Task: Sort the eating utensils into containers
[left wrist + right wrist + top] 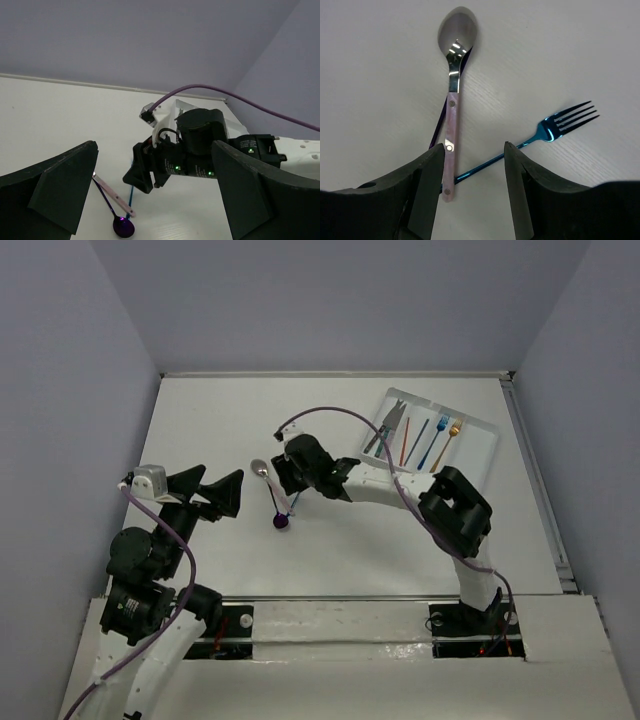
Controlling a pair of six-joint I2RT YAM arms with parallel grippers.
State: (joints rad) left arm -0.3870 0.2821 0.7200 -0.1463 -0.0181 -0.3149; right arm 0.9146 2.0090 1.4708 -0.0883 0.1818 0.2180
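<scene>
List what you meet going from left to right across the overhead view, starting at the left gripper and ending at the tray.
left gripper → silver spoon → right gripper → tray. The purple spoon is left out, since it lies level with the right gripper.

Even, soft overhead light; faint shadows; glare on the spoon bowl (456, 31); near fingers (55, 192) blurred.
</scene>
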